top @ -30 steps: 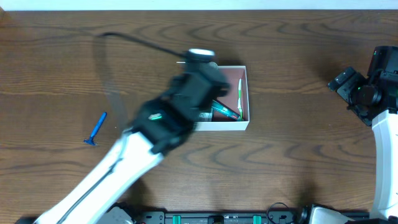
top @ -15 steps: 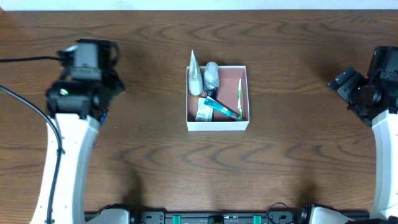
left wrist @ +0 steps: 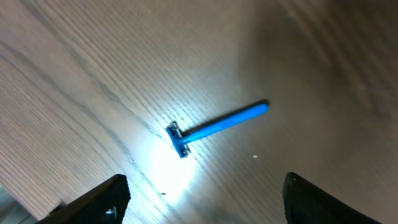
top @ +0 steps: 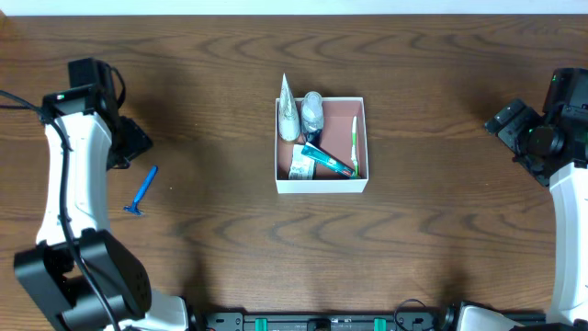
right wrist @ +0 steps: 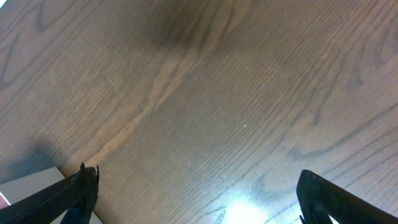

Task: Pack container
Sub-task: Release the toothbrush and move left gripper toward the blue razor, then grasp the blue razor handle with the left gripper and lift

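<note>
- My left claw (left wrist: 205, 202) is hanging wide open with nothing in it, looking straight down at the blue razor (left wrist: 214, 127) that's lying flat on the table (top: 441, 230).
- My right claw (right wrist: 199, 199) is gaping wide too, also empty, and it's sitting out at the right side over bare wood.
- The container (top: 322, 185) is sitting mid-table, well apart from both claws. It's already holding a toothbrush (top: 355, 147) and a few tubes (top: 312, 112).
- I'm guessing the razor is feather-light, stiff plastic and a bit slidey on the wood. It's lying so low that my fingers are probably going to be brushing the table.
- I'm aiming for mid-handle with the jaws across it, keeping off the blade head.
- The container is looking like light cardboard, so I'm expecting it to skid or dent if I bump a wall. Coming in from above seems safer.
- I'm seeing loads of open wood around the razor and between it and the container.
- Inside, the bare patch is showing between the tubes and the toothbrush. One tube is poking over the far rim, so I'm planning to steer clear of that corner.
</note>
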`<act>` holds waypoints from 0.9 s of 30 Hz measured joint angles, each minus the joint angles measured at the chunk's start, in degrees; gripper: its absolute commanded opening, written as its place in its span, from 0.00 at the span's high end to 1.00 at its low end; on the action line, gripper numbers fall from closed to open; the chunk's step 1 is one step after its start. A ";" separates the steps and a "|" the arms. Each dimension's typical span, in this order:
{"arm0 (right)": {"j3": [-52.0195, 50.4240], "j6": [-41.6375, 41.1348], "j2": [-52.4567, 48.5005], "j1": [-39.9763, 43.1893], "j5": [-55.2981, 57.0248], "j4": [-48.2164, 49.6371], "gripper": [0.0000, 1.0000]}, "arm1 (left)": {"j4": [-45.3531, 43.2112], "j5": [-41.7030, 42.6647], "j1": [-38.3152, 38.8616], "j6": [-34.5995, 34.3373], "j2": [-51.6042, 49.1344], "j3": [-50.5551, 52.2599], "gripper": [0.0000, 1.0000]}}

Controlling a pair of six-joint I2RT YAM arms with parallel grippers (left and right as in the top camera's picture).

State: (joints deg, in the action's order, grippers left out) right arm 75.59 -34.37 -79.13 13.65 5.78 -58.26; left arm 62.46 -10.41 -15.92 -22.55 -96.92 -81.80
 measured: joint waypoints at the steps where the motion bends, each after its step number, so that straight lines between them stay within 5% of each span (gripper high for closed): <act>1: 0.00 0.00 0.00 0.00 0.00 0.00 0.01 | 0.02 0.26 -0.63 0.50 -0.63 0.00 0.20; 16: 0.00 0.00 0.00 0.00 0.00 0.00 0.01 | 0.42 4.96 -3.80 14.73 -4.87 0.02 0.20; 21: 0.00 0.00 0.00 0.00 0.00 0.00 0.01 | 0.35 5.38 -3.80 18.78 -4.87 0.20 0.00; 27: 0.00 0.00 0.00 0.00 -0.02 0.00 0.01 | -2.82 5.57 -3.80 22.60 -4.87 3.54 0.02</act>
State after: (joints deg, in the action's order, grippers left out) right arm 75.59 -34.37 -79.13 13.65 5.76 -58.26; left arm 59.64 -4.84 -19.73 0.05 -101.80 -78.26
